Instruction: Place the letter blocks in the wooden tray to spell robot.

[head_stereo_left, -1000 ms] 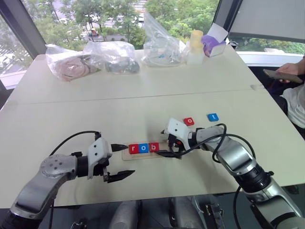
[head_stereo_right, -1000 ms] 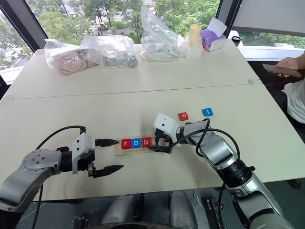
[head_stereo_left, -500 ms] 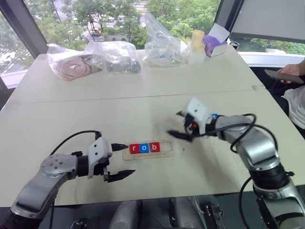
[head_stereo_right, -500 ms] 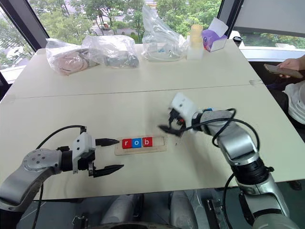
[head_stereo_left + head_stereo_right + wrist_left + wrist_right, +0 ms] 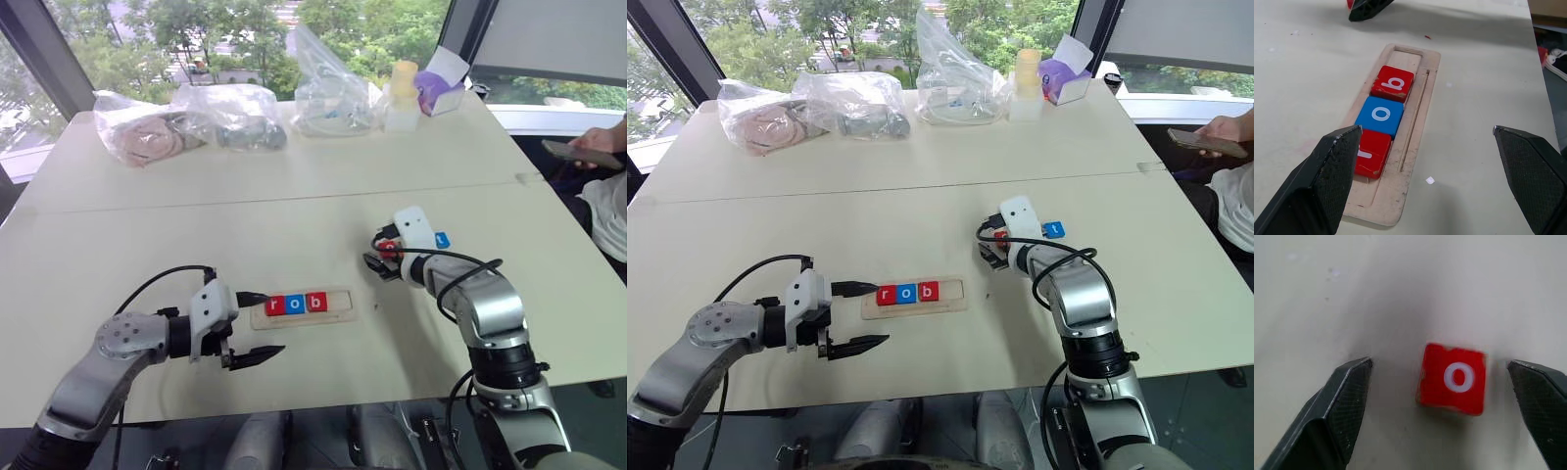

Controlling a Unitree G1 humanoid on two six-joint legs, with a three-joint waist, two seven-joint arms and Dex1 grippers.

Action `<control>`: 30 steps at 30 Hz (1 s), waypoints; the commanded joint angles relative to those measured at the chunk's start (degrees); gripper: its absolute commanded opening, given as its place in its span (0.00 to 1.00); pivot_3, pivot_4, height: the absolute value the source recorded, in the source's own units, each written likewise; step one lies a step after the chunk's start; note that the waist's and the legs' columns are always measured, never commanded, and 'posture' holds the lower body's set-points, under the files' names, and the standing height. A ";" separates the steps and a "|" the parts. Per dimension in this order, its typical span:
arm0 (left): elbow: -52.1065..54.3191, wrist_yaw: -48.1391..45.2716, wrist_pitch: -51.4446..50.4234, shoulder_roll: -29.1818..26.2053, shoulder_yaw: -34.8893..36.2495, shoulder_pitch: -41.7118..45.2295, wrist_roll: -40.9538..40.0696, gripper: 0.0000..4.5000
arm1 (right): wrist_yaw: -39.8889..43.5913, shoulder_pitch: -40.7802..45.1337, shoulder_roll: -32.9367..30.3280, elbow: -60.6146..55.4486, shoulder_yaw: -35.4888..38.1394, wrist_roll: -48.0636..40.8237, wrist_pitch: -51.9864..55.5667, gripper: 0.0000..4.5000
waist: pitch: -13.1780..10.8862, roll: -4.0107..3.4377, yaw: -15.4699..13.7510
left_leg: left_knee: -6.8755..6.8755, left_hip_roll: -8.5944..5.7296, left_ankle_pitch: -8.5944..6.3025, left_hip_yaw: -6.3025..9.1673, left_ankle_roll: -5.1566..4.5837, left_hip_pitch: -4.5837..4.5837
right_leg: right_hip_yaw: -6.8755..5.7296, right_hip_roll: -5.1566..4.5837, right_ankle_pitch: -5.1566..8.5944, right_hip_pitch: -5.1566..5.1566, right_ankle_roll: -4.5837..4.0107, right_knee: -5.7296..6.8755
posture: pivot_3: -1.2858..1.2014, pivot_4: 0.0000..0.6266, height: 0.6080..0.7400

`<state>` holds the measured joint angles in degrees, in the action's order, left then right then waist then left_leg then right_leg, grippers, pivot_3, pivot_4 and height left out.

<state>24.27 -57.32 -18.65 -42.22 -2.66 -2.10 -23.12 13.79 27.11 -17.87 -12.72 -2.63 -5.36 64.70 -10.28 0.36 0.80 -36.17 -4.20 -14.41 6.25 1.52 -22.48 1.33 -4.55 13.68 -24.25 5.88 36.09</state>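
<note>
**Right end effector poised over the red "o" tile**

The right end effector is hovering with its two black fingers spread wide, and the small red square tile with a white "o" is lying flat on the pale surface between them, touching neither. A blue tile is lying just beyond that end effector. The left end effector is holding its fingers spread too, gripping nothing, right beside the near end of the long pale wooden tray. Inside the tray's slot, a red "r" tile, a blue "o" tile and a red "b" tile are sitting side by side, leaving the far part of the slot bare. Clear plastic bags are lying along the surface's far edge.
</note>
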 commanded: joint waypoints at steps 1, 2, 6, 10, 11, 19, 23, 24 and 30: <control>0.91 0.08 0.60 -0.07 0.59 -0.27 -0.21 1.00 | -1.74 0.87 1.03 1.43 1.19 0.47 -0.33 0.99 | 0.01 0.00 0.02 | 0.00 0.00 0.00 0.00 0.00 0.01 | 0.00 0.01 0.00 0.01 0.00 0.01 | 0.52 0.24 1.00; 1.04 0.24 0.53 -0.04 0.65 -0.35 -0.22 1.00 | -2.00 0.94 1.51 1.87 1.37 0.29 -0.06 0.99 | 0.01 0.00 0.03 | -0.02 0.00 0.00 0.00 0.00 0.03 | 0.00 0.02 0.00 0.04 0.00 0.02 | 0.52 0.24 1.00; 1.18 0.81 0.43 0.14 0.72 -0.40 -0.15 1.00 | -2.14 0.36 2.21 0.71 1.13 -0.20 1.35 0.70 | 0.02 -0.01 0.11 | -0.02 0.01 0.01 0.00 0.00 0.06 | 0.00 0.05 -0.01 0.06 -0.01 0.04 | 0.52 0.24 1.00; 1.03 0.87 0.61 0.18 0.59 -0.52 -0.14 1.00 | -2.38 -1.93 1.93 -4.41 0.54 -0.60 5.76 0.27 | 0.02 -0.01 -0.13 | -0.04 -0.01 0.01 0.01 -0.01 0.06 | -0.01 0.04 -0.01 0.08 -0.01 0.03 | 0.52 0.24 1.00; 0.98 0.87 0.66 0.22 0.51 -0.51 -0.11 1.00 | -2.84 -2.65 2.11 -6.17 0.85 -0.62 7.58 0.27 | 0.02 0.00 -0.14 | -0.03 -0.01 0.01 0.01 -0.01 0.05 | -0.01 0.03 -0.01 0.08 -0.01 0.02 | 0.52 0.24 1.00; 0.09 0.20 0.76 0.76 -0.40 0.34 -0.11 1.00 | -5.09 -12.97 8.57 -28.71 6.50 -2.98 27.69 0.27 | 0.08 0.00 -0.22 | 0.04 0.00 0.00 0.09 -0.01 0.04 | -0.06 0.00 0.00 0.05 -0.02 0.02 | 0.52 0.24 1.00; -0.23 -0.24 0.89 0.79 -0.73 0.60 -0.13 1.00 | -6.06 -16.18 8.65 -32.93 7.36 -4.13 27.80 0.27 | 0.09 0.00 0.02 | 0.02 0.00 0.00 0.07 -0.01 0.04 | -0.07 0.01 0.01 0.06 -0.02 0.02 | 0.52 0.24 1.00; -0.33 -0.34 0.82 0.80 -0.80 0.75 -0.18 1.00 | -5.95 -16.86 8.57 -33.68 7.85 -4.79 27.80 0.27 | 0.09 0.00 0.02 | 0.01 0.00 0.00 0.06 -0.01 0.05 | -0.06 0.01 0.02 0.06 -0.04 0.02 | 0.52 0.24 1.00; -1.42 -1.17 1.09 0.83 -1.46 1.97 0.09 1.00 | -6.41 -18.78 8.80 -35.36 9.00 -8.11 27.80 0.50 | 0.10 0.01 -0.01 | 0.00 0.02 0.00 0.07 0.00 0.05 | -0.07 0.01 0.05 0.07 -0.07 0.02 | 0.52 0.24 1.00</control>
<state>22.20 -58.10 -18.49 -41.51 -3.85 -0.89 -23.05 7.62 8.95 -9.46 -47.34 5.97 -12.17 91.63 -10.19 0.37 0.79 -36.16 -4.18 -14.41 6.32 1.51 -22.43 1.26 -4.54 13.73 -24.18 5.82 36.10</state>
